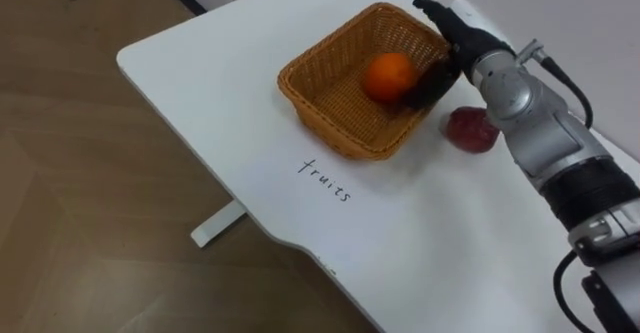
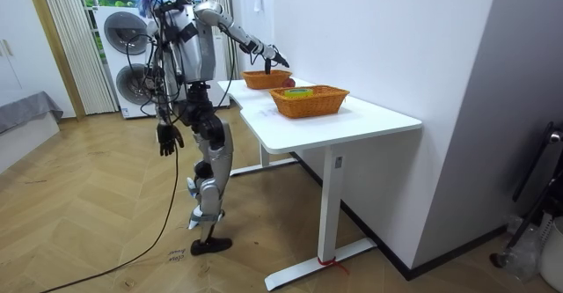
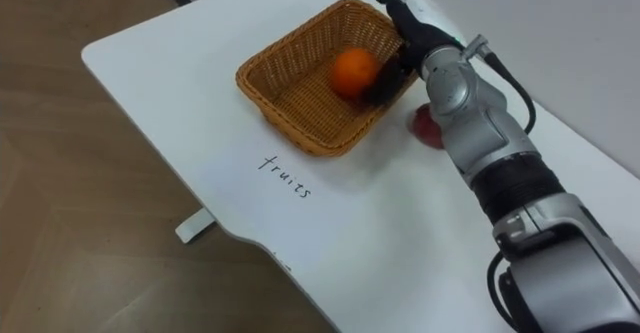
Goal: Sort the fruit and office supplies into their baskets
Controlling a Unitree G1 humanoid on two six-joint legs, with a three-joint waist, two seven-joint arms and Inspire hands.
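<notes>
1 orange (image 1: pixel 388 75) in basket (image 1: pixel 330 123) — "fruits" (image 1: pixel 325 180) beside

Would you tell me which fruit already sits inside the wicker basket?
The orange, inside the basket; the dark red fruit lies outside on the table beside it.

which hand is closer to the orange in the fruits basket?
Right. The right hand is at the far rim of the basket, close beside the orange. The left hand hangs by the robot's thigh, off the table.
</notes>
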